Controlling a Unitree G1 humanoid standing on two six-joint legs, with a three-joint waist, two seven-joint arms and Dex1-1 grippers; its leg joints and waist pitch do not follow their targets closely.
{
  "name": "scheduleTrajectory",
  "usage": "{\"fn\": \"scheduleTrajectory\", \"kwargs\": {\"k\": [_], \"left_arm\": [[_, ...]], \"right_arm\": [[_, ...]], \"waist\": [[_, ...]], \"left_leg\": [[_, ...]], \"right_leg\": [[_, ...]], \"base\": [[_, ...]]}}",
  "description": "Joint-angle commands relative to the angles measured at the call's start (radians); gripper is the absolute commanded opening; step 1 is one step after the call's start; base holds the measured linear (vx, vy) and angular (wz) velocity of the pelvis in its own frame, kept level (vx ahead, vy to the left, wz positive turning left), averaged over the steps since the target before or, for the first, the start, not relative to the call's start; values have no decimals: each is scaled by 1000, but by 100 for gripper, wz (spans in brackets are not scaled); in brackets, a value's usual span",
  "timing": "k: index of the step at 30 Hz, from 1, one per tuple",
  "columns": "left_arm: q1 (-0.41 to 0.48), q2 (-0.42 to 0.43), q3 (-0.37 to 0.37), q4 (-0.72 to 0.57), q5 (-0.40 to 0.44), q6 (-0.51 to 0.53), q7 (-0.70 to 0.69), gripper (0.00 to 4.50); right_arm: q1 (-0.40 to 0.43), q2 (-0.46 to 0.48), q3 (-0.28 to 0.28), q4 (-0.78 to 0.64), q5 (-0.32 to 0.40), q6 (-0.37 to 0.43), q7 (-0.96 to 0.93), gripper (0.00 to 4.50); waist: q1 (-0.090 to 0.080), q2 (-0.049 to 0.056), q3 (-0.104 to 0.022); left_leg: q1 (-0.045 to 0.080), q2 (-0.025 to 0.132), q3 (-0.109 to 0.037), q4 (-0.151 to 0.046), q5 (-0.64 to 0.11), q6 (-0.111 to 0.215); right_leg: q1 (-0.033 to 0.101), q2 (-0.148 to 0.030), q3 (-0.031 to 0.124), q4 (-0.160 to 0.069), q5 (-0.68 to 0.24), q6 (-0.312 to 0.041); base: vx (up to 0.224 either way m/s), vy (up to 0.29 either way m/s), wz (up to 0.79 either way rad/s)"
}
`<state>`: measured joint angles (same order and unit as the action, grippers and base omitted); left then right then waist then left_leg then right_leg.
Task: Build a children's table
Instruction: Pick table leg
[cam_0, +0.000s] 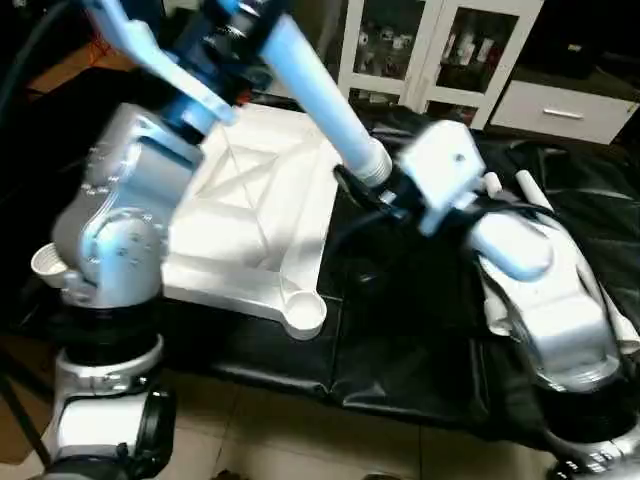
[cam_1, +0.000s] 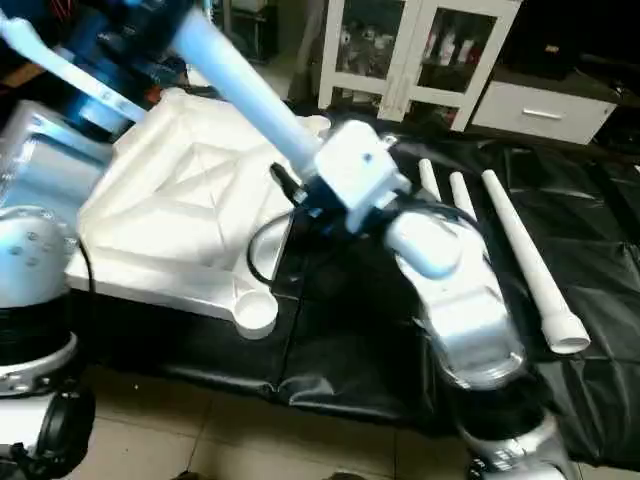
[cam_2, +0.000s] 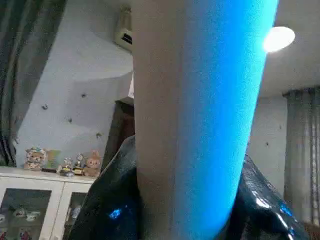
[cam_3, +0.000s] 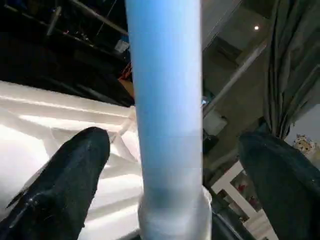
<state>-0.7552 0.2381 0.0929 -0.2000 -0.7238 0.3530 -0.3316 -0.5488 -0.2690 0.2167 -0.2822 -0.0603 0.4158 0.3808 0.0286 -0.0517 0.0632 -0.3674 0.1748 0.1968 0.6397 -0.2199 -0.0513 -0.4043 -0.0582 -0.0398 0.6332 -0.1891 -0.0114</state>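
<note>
The white table top (cam_1: 190, 215) is seen lying underside up on black sheeting (cam_1: 350, 340), left of centre in the head views. One leg (cam_1: 250, 95) is held slanting across the upper left. The right gripper (cam_3: 170, 150) is spread, a black finger each side of it; the left gripper (cam_2: 200, 200) is clamped on it. Three spare legs (cam_1: 520, 250) lie at right.

1. The white square table top (cam_1: 190, 215) lies upside down on black sheeting, its X-shaped ribs facing up and a round corner socket (cam_1: 254, 311) at the near corner.
2. One long white leg (cam_1: 250, 85) is held slanted above the top.
3. Three more legs (cam_1: 525, 260) lie side by side on the sheeting, apart from the top.
</note>
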Motion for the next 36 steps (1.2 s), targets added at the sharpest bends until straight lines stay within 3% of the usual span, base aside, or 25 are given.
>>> {"fn": "scheduleTrajectory", "kwargs": {"k": [1, 12, 23, 36], "left_arm": [[-4, -5, -20, -31, 19, -16, -21, 166], [8, 12, -40, -37, 55, -28, -75, 166], [32, 15, -80, -59, 67, -12, -126, 166], [18, 3, -74, -58, 88, -18, -120, 166]], "right_arm": [[-18, 2, 12, 19, -22, 6, -17, 450], [-66, 13, 21, 119, -92, -7, -73, 450], [-72, 17, 50, 150, -87, -63, -37, 450], [-58, 7, 62, 160, -96, -62, -4, 325]], "waist": [[-4, 21, -70], [1, 32, -70], [2, 36, -70], [2, 38, -70]], "left_leg": [[19, 51, -26, -84, -81, -69], [20, 49, -27, -86, -102, -91], [17, 49, -25, -84, -92, -69], [18, 50, -25, -83, -84, -61]], "right_leg": [[50, -67, 53, -54, -29, -187], [52, -66, 52, -52, -23, -183], [56, -67, 53, -50, -6, -206], [55, -66, 53, -49, -1, -212]], "base": [[0, 0, 0], [0, 0, 0], [0, 0, 0], [0, 0, 0]]}}
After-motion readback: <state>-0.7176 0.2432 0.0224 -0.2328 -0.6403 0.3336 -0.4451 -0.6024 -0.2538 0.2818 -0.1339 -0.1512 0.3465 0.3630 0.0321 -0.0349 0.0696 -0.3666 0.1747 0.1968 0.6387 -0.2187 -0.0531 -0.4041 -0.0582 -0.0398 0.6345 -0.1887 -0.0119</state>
